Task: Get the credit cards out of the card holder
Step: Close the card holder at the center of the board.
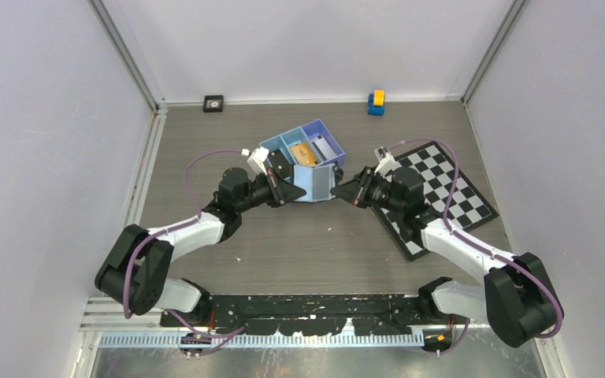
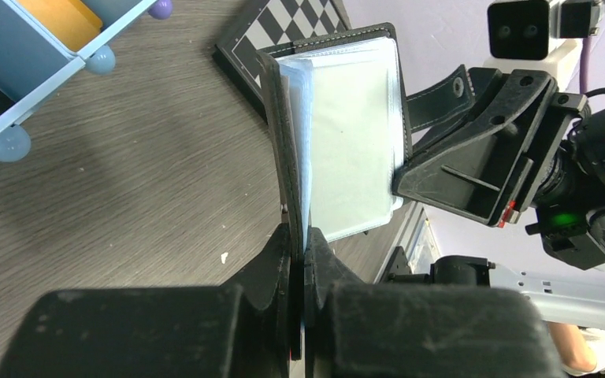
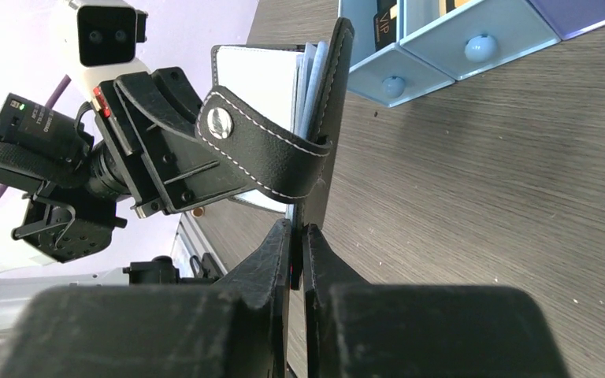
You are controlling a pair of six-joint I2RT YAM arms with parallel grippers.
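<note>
Just beside blue three-compartment tray (image 2: 24,67) | small black bifold card holder (image 2: 347,134) hangs above desk (image 2: 126,157), left pincer (image 2: 299,236) and right pincer (image 3: 297,232) each pinching one cover | risk: shallow edge grips slip, card holder drops.

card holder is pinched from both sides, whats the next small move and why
Probably open the right pincer to let go of its cover. Both pairs of jaws are shut on opposite black covers, but the pale sleeves lie against both covers and no card edge shows in either wrist view.
</note>
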